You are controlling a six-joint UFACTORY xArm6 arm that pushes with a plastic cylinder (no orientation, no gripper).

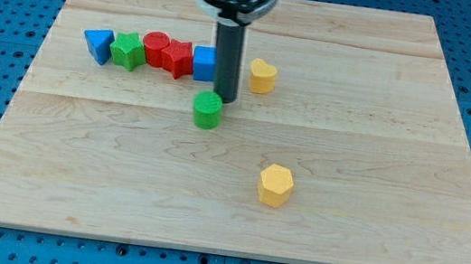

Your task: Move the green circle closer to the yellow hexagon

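The green circle [207,109] lies on the wooden board near the middle, a little to the view's left. The yellow hexagon [275,185] lies lower and to the view's right of it, well apart. My tip [224,102] is down on the board right at the green circle's upper right edge, touching it or nearly so. The dark rod rises from there to the arm's head at the view's top.
A row of blocks lies at the upper left: a blue triangle [98,44], a green star [127,50], a red circle [156,48], a red star [177,59] and a blue cube [204,63] partly behind the rod. A yellow heart [262,76] lies right of the rod.
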